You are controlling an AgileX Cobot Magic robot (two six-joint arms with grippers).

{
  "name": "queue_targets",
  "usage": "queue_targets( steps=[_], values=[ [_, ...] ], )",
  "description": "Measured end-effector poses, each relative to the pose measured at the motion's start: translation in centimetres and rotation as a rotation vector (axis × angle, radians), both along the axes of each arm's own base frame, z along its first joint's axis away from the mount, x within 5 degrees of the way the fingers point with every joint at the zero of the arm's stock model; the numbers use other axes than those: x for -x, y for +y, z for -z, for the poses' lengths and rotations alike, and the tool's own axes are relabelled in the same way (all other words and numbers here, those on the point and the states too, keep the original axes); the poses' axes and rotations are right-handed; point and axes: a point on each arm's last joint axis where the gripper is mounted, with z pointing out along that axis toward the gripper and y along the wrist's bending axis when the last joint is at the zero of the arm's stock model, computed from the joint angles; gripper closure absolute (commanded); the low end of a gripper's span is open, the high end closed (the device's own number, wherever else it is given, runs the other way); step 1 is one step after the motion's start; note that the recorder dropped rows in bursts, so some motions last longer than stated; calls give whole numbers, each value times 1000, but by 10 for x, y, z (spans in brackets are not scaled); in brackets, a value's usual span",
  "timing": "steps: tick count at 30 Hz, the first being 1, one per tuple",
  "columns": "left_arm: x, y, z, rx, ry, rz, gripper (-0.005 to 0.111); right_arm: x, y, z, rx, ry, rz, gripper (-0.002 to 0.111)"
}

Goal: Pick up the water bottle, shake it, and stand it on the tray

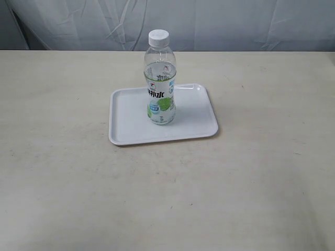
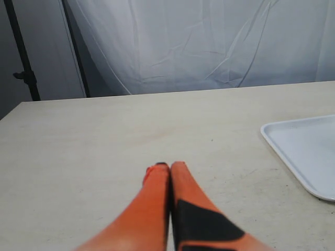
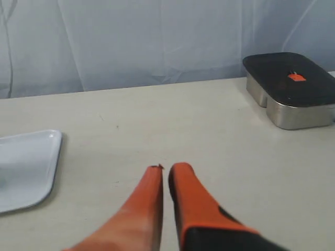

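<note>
One water bottle (image 1: 159,83) stands upright and capped near the middle of one white tray (image 1: 125,125) on the tabletop (image 1: 63,183), unobstructed. One dark-lidded metal box (image 3: 293,89) sits well apart. Left gripper (image 2: 166,166): jaws pressed together, empty. Right gripper (image 3: 165,168): jaws all but closed, empty.

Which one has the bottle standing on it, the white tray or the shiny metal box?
The white tray: the water bottle stands upright on it. The metal box has only a dark top with a small orange mark.
</note>
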Motion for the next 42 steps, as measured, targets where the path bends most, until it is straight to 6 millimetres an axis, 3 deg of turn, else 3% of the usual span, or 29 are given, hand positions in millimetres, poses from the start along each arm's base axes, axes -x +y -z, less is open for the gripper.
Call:
queue_targets(
  steps=[27,42],
  values=[
    [0,0,0,0,0,0,106,0,-9,58,-8,63,129,98],
    [0,0,0,0,0,0,106,-1,-9,58,-8,49,129,98]
  ],
)
